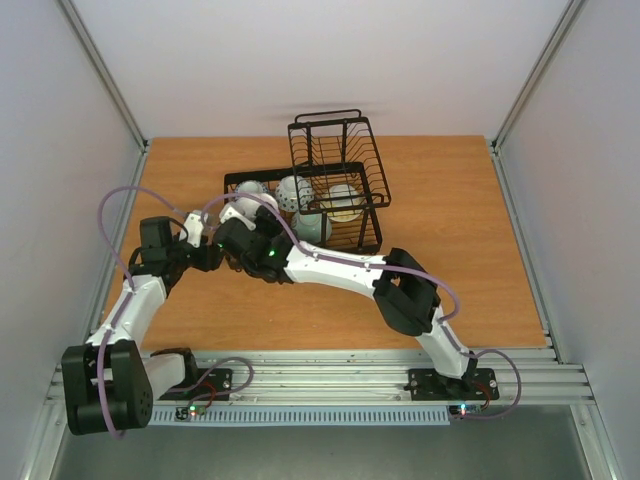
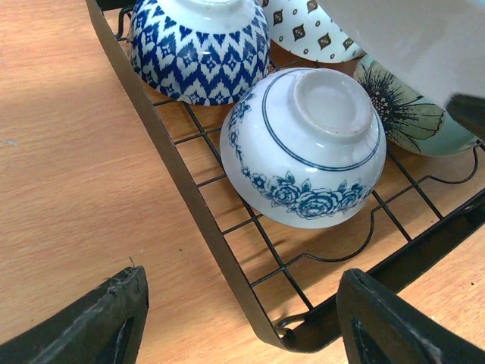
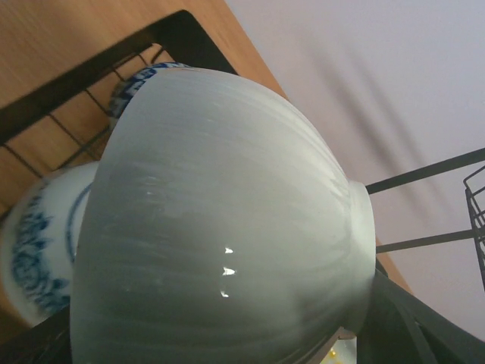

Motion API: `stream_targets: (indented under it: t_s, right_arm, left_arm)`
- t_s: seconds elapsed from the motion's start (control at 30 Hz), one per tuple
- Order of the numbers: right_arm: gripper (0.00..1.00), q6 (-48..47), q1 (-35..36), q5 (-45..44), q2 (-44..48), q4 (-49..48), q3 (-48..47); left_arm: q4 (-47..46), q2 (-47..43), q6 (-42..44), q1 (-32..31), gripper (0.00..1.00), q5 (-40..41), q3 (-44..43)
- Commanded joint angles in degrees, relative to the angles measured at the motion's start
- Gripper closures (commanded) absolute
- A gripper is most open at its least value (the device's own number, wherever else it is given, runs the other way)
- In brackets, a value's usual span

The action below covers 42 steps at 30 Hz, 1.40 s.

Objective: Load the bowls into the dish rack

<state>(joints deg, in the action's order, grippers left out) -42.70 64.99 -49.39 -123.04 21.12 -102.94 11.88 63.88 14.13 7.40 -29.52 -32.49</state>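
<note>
The black wire dish rack (image 1: 371, 243) stands at the back middle of the table. Several bowls lie upside down in its lower basket. These include a blue zigzag bowl (image 2: 201, 45), a white bowl with blue roses (image 2: 307, 144) and a green flower bowl (image 2: 402, 106). My right gripper (image 1: 247, 236) is shut on a white bowl (image 3: 220, 227), which it holds above the rack's near left end. My left gripper (image 2: 242, 326) is open and empty, its fingers (image 2: 98, 318) straddling the rack's near corner (image 2: 303, 334).
The rack's raised upper basket (image 1: 335, 135) stands at the back. Bare wooden table (image 2: 68, 152) lies left of the rack. The two grippers are close together near the rack's left end (image 1: 230, 182). Grey walls enclose the table.
</note>
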Motion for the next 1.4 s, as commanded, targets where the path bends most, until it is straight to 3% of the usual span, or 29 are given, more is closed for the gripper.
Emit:
stream_targets:
  t_s: [0.0, 0.37, 1.0, 1.37]
  right_arm:
    - [0.99, -6.33, -1.81, -4.33, -1.22, -7.62, -4.70]
    - [0.99, -10.29, -6.08, -2.67, -8.49, -11.62, -10.39]
    - [0.99, -14.48, -10.73, -3.86, -23.18, -5.16, -27.11]
    - [0.99, -10.54, -12.97, -7.75, -23.57, 1.21, -25.59]
  left_arm:
    - [-1.79, 0.80, 0.02, 0.33, 0.31, 0.14, -0.64]
    - [-1.77, 1.53, 0.26, 0.39, 0.31, -0.23, -0.76]
    - [-1.32, 1.37, 0.55, 0.42, 0.31, -1.67, -0.78]
    - [-1.09, 0.72, 0.67, 0.42, 0.31, -2.22, -0.80]
